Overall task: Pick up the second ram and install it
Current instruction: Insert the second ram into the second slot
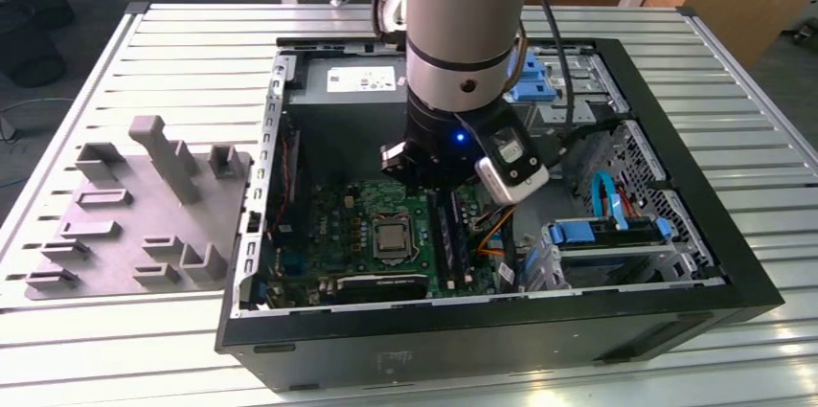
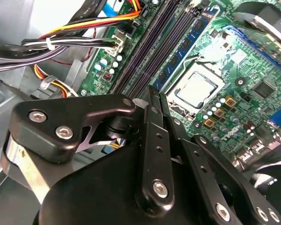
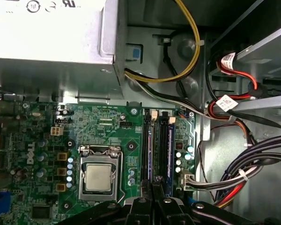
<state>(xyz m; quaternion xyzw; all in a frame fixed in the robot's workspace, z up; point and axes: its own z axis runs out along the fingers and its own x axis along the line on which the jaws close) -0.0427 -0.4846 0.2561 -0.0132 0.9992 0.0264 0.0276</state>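
Two thin ram sticks stand edge-up in the long black motherboard slots beside the CPU socket (image 3: 98,177): one ram stick (image 3: 152,140) nearest the socket and another ram stick (image 3: 171,140) one slot further out. I cannot tell which of them is the second ram. In the second wrist view the stick nearest the socket (image 2: 189,44) shows a blue board and dark chips. My gripper (image 2: 156,96) is shut with nothing between its fingers. Its tips (image 3: 155,183) hang just over one end of those slots; whether they touch a stick is hidden.
The arm (image 1: 461,62) reaches down into the open computer case (image 1: 715,263). Bundled cables (image 3: 243,173) and a drive cage (image 1: 614,235) crowd the side beyond the slots. The power supply (image 3: 51,33) sits behind the board. A grey tray with upright posts (image 1: 141,206) lies outside the case.
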